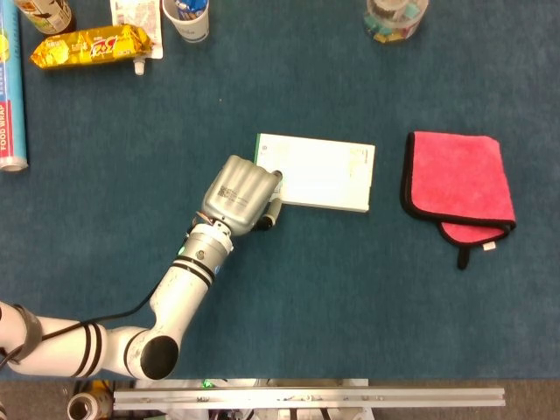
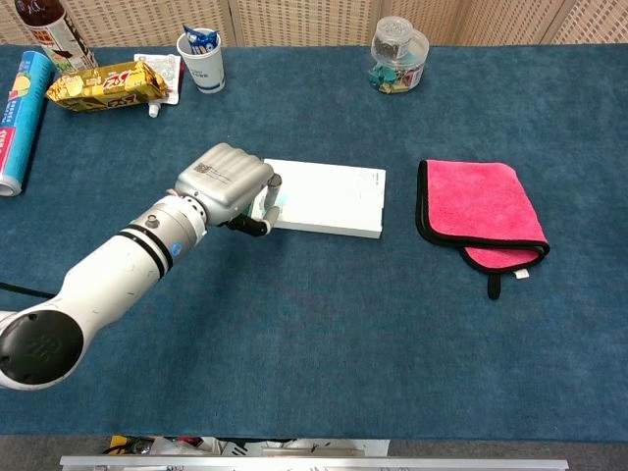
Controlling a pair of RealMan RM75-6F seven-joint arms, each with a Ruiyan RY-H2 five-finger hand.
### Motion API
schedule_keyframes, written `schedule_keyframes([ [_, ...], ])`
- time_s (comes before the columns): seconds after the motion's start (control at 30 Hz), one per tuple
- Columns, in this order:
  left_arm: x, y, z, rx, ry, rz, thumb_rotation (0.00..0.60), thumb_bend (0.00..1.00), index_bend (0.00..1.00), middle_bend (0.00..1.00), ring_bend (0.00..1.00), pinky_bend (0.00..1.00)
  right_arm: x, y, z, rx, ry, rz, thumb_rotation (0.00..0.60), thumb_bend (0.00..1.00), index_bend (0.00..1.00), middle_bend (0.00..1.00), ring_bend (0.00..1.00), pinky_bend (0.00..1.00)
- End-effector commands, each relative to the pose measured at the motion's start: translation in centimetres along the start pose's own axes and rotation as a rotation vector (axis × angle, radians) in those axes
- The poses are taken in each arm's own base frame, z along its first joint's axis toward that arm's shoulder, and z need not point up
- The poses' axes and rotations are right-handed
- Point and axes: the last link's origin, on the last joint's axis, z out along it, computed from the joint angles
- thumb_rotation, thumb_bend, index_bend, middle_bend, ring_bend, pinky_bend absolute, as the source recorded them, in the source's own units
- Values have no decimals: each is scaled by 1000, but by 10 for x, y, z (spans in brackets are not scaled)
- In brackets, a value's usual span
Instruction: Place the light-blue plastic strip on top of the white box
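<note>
Left hand [image 1: 238,194] [image 2: 224,182] at the left end of the flat white rectangular box [image 1: 322,172] [image 2: 329,199], knuckles up, fingers [image 2: 267,196] curled down over the box's left edge and touching it. Hard to tell from either view whether those fingers clamp on anything; only a faint pale-blue glint at the fingertips, so the light-blue plastic strip not made out with certainty, and its place on or off the box not readable. Silver-and-white forearm with black bands running from the lower left up to the wrist. Right hand in neither view. White box lying flat on the blue-carpeted table [image 1: 289,289] [image 2: 324,324], long side left to right, small printing near its right end. Well to the right of the box, apart from it, a folded pink cloth with black trim [image 1: 457,182] [image 2: 479,211]. Along the far edge: a clear plastic jar with coloured bits [image 1: 395,17] [image 2: 398,54], a white paper cup [image 1: 187,17] [image 2: 201,59], a yellow snack packet [image 1: 89,45] [image 2: 106,83], and at the far left a blue roll of food wrap [image 1: 10,96] [image 2: 20,118].
</note>
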Motion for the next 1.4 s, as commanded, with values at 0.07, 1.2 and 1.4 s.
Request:
schedule_keyframes([
  [0.07,-2,1,0,-1,-6,2,312,512,456,1000,997,981,0,0,0,0,0,0,600,164,387,421,425,537],
  [1.2,-4,-8,5,28,-5,-7,330,512,457,1000,997,982,3,0,-2,3,7,3,600,165,387,421,425,537],
  [1.4,-7,-11,9,49,-20,5,337,512,457,1000,997,981,4,0,-4,2,11,2,600,164,387,421,425,537],
])
